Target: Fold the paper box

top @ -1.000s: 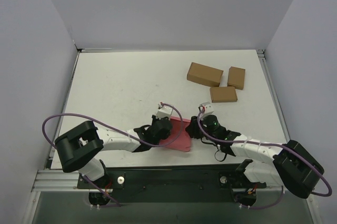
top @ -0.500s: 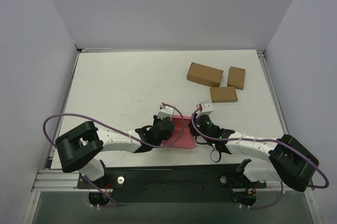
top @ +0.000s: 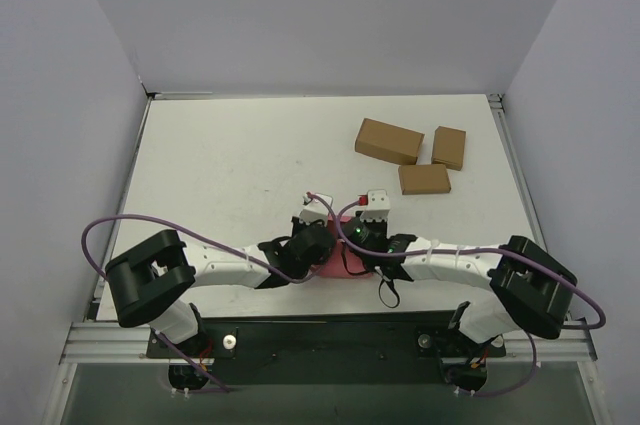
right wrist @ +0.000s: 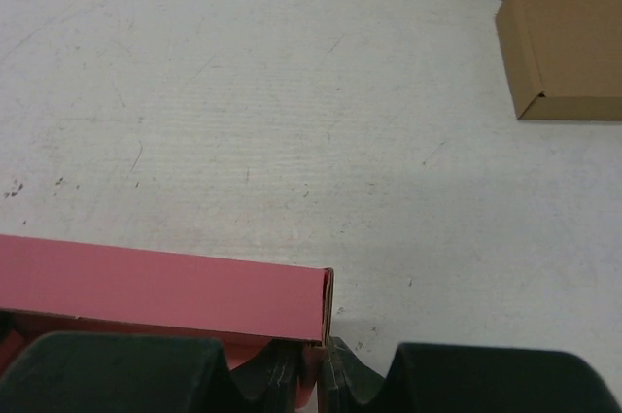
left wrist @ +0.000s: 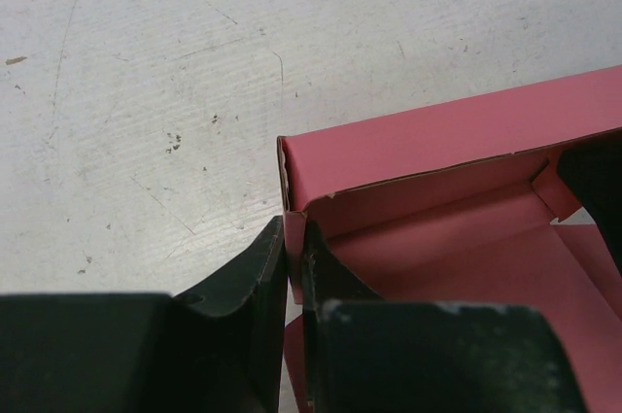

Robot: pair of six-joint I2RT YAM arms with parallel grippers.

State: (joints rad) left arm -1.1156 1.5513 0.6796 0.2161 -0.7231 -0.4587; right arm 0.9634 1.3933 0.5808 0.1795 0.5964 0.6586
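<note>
The paper box (left wrist: 442, 136) is pink-red card with its far wall folded up and its floor showing inside. My left gripper (left wrist: 294, 243) is shut on the box's left side wall at the corner. Opposite it, my right gripper (right wrist: 321, 362) is shut on the right side wall, just below the far wall's end (right wrist: 326, 301). In the top view the paper box (top: 337, 261) is mostly hidden between the left gripper (top: 318, 241) and the right gripper (top: 358, 235), near the table's front edge.
Three brown cardboard boxes (top: 389, 141) (top: 449, 147) (top: 424, 179) lie at the back right of the white table (top: 230, 165). Two brown boxes show ahead of the right wrist. White walls (top: 90, 95) enclose the table.
My right gripper has turned and closed on the box's right side wall. The box now sits narrower between the two grippers. The left gripper kept its grip.
</note>
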